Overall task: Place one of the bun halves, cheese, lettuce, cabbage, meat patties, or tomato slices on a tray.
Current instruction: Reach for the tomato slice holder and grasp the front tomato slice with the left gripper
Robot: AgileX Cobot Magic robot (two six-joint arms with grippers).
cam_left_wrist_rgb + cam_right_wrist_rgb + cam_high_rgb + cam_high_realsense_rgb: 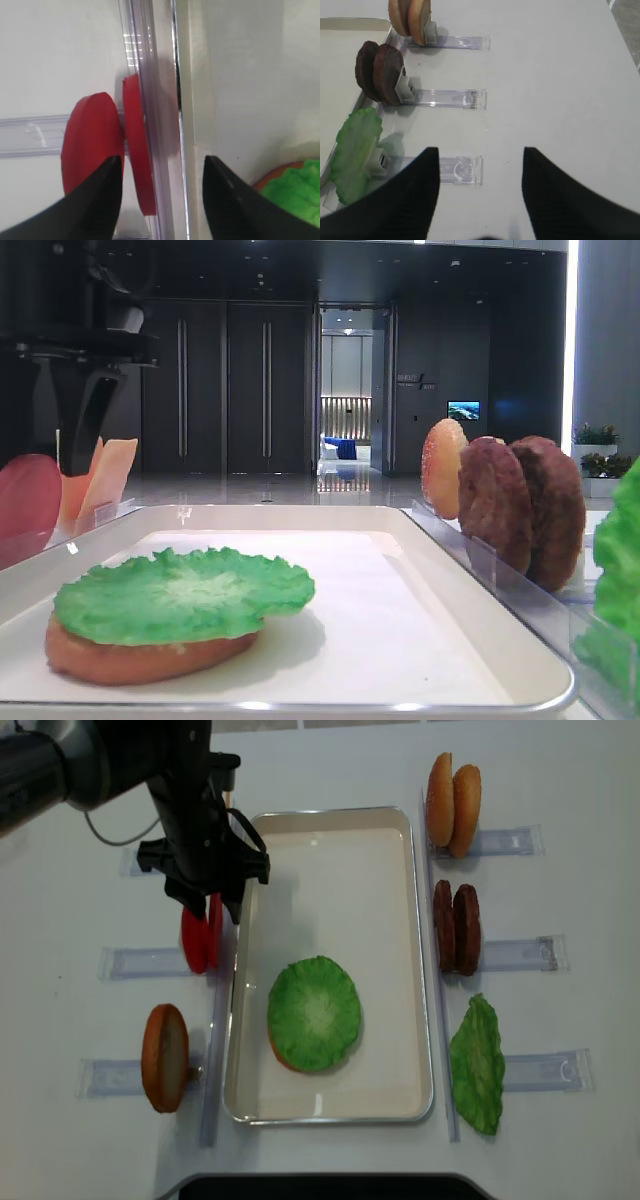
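Red tomato slices (95, 145) upright on edge in holder; left jaws spread around them, nothing gripped; right jaws spread, empty.

Glossy black left arm (90, 765), thin grey cable, matte black left gripper (205, 900) with broad tapered fingers (97, 200)

a dim hall lies behind the white tabletop (330, 760). tall dark double doors (222, 390) with long vertical bar handles fill the back wall. right of them an open doorway (346, 390) looks into a bright corridor with ceiling lights, a slatted wall and something blue at its far end. a small lit screen (463, 410) glows on the dark wall further right. the glossy floor (250, 488) reflects the light. potted plants (596, 435) stand by a bright vertical strip (571, 335).
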